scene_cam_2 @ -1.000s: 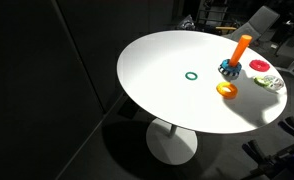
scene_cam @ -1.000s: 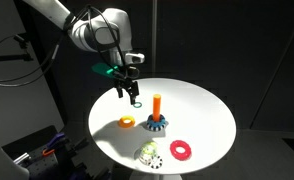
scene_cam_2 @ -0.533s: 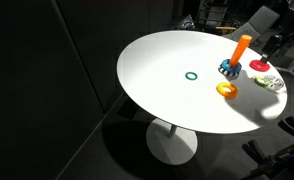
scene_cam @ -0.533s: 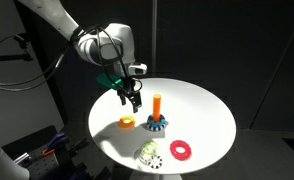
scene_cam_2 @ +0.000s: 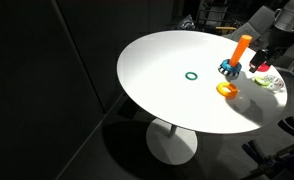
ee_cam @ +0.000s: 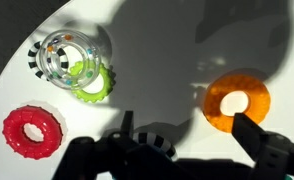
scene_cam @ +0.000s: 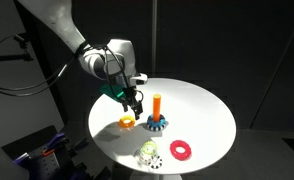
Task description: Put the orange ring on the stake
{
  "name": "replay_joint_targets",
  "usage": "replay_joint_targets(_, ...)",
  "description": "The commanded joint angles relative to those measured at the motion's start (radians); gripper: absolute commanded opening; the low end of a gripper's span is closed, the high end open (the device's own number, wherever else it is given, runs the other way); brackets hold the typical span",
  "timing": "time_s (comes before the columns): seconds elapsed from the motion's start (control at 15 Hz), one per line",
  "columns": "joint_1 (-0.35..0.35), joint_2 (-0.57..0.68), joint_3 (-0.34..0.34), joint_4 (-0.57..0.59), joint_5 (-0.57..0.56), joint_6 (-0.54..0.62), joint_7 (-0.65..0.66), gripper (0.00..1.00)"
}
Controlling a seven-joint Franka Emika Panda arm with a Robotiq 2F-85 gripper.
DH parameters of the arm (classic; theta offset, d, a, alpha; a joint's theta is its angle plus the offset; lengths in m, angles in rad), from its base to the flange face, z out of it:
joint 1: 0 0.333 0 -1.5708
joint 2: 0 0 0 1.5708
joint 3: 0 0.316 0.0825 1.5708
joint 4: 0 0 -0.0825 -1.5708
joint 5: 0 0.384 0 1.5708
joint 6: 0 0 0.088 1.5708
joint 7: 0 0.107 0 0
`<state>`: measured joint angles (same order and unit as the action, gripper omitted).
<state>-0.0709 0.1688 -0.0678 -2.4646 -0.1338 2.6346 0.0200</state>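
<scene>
Orange ring [scene_cam: 127, 122]: small yellow-orange donut, lying flat on the white round table [scene_cam: 202, 105], leftmost of the toy group in an exterior view, near the stake but apart from it, and free of any grip. Gripper [scene_cam: 134, 108]: hangs just above the ring and a little to its right, pointing down. In the wrist view the jaws appear set wide with nothing between them, and one dark finger [ee_cam: 259, 135] overlaps the ring's near edge. Stake [scene_cam: 157, 104]: short upright orange peg on a dark blue toothed base, next to the right of the ring, with nothing threaded on it. Clear beaded ring [scene_cam: 147, 153]: rests toward the table's front edge, and the wrist view shows a lime-green ring [ee_cam: 95, 85] touching it. Red ring [scene_cam: 180, 150]: larger, flat, furthest right, well clear of the stake.

Step in hand, by judgement: approach for the pick, with the ring not yet grasped. Next move calls for lowering until the fingers bracket one side of the donut, one inside the hole and one outside the rim. Then close firmly, lift above the peg's top, carry rightward, centre the hole over the peg and let go. Poor centring would probably leave the ring tilted against the peg.
</scene>
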Motion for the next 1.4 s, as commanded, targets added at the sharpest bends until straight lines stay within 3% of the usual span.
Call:
replay_joint_targets(0.0,0.006,0.031,-0.011,-0.002,0.004,0.034,0.014,1.00)
replay_joint_targets(0.53,0.041,0.113,-0.037,0.020,-0.035,0.063,0.066,1.00)
replay_joint_targets(1.33,0.175,0.266,-0.101,0.099,-0.086,0.108,0.211,1.00)
